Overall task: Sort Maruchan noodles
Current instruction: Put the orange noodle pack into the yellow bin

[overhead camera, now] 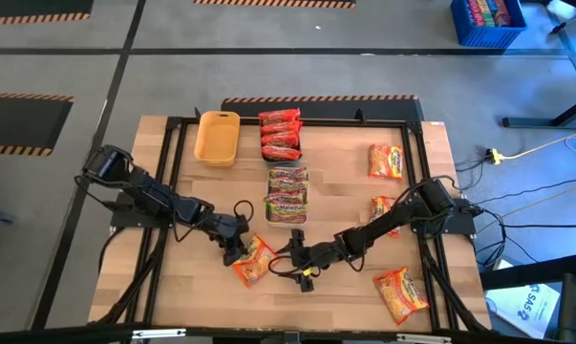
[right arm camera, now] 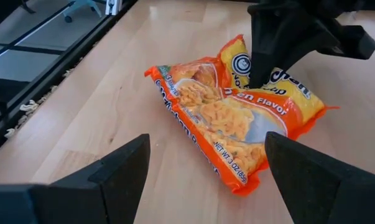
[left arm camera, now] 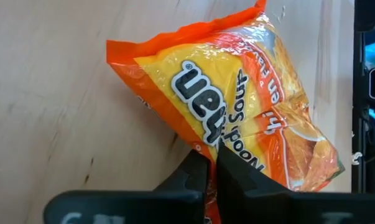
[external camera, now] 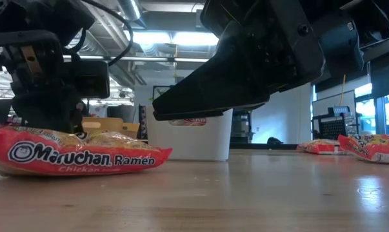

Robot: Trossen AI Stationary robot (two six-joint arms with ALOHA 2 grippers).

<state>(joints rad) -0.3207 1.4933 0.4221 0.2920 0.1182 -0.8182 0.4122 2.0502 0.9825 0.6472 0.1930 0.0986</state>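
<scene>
The wooden table (overhead camera: pixel 345 182) carries the whole lot: a yellow tray (overhead camera: pixel 217 137) at the far side, red packets (overhead camera: pixel 280 134) and green-pink packets (overhead camera: pixel 288 194) stacked beside it, and loose orange packets (overhead camera: pixel 386 161) scattered toward the right arm's side. The packet that matters now, an orange-yellow Maruchan packet (overhead camera: pixel 252 260), lies directly under the left gripper (overhead camera: pixel 233 250), its long axis slanting across the table away from the fingers. The left arm is plainly the nearer; the right gripper (overhead camera: pixel 301 256) hangs just beside the packet's far end, jaws spread wide and holding nothing. The left gripper's fingers (left arm camera: pixel 196 177) are pressed together on the packet's edge, the crinkled film pinched between them. The low view suggests the packet rests flat on the wood, though that angle is partly blocked. Next, I judge, comes a lift toward a matching pile.
</scene>
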